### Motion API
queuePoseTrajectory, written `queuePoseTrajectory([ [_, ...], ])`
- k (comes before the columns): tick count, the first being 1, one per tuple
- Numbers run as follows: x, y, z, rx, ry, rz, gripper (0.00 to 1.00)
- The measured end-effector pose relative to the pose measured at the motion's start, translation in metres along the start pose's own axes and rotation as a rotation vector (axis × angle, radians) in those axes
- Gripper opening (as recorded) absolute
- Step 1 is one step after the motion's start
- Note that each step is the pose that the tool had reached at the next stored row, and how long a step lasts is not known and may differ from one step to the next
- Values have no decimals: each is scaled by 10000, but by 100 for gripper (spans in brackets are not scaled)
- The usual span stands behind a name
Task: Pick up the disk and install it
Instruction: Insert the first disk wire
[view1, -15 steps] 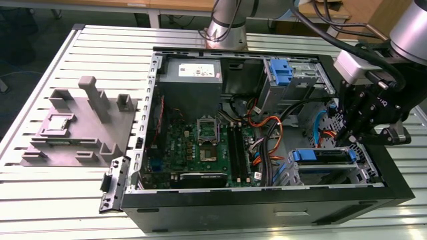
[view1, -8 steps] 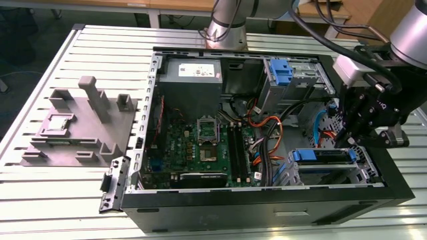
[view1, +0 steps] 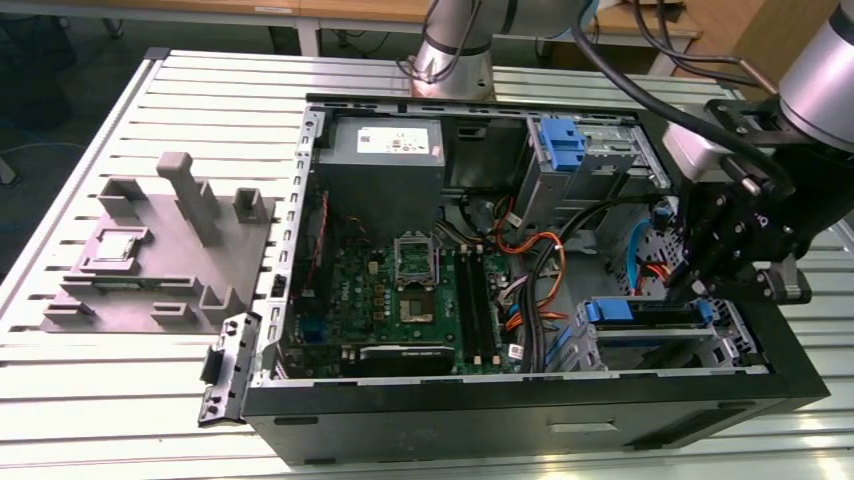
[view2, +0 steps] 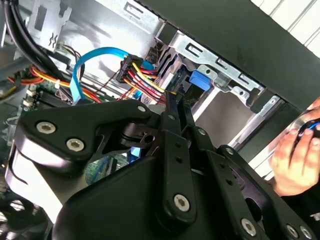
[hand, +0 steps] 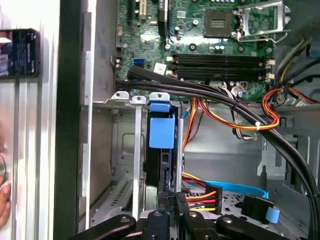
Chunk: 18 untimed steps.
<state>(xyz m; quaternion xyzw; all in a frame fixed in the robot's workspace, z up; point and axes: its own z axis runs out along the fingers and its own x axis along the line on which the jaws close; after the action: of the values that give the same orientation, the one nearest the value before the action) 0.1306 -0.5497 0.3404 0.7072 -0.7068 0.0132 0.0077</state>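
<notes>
Slatted aluminium formed the bench (view1: 160, 400), and across the exterior view from left to right were seen a grey fixture block (view1: 154, 255), then the opened computer case (view1: 534, 400) with its motherboard (view1: 400, 290), then the drive cage (view1: 654, 330) at the exterior view's right. Over that cage the gripper (view1: 694, 285) was held. The disk (hand: 161, 150) was seen standing on edge in a cage slot in the first wrist view, its blue tab outermost, with the jaws pressed close on its near edge. Installation was judged to be in hand; seating fully home would be called for next.
</notes>
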Motion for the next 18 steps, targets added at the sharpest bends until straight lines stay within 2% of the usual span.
queuePoseTrajectory([
  [5,2,2,26,-17,-9,571,17],
  [13,23,13,55,-20,-93,582,17],
  [18,29,13,71,-20,-110,541,17],
])
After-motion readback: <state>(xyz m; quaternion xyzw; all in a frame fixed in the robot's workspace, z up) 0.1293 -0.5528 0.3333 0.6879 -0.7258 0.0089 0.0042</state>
